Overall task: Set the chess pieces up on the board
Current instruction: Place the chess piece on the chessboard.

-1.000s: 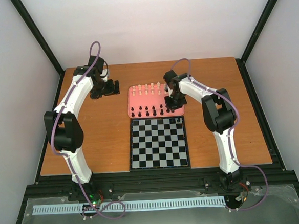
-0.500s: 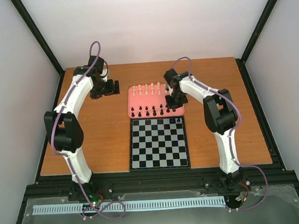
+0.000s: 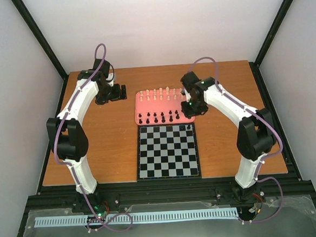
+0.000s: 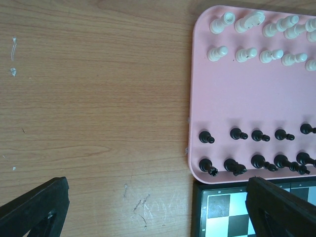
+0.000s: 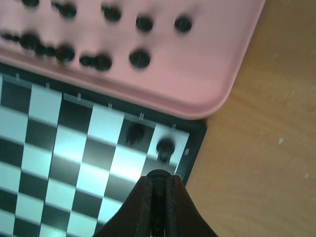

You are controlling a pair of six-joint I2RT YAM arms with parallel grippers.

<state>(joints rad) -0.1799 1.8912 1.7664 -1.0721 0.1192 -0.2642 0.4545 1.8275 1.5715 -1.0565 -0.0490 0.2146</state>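
The board lies in front of a salmon-pink tray. The tray carries cream chess pieces along its far side and black chess pieces along its near side. One black piece stands on the board's far right corner square. My right gripper hovers over the tray's right end. In the right wrist view it is shut on a small black piece above the board's edge. My left gripper is open over bare table left of the tray, nothing between its fingers.
The left wrist view shows the tray with its cream pieces and black pieces, and the board's far left corner. Bare wood table lies on both sides of the board and tray. Black frame posts stand at the back corners.
My right gripper closed on a black piece at the tray's right end and shifted a little to the right, its elbow swinging outward. The left arm has not moved.
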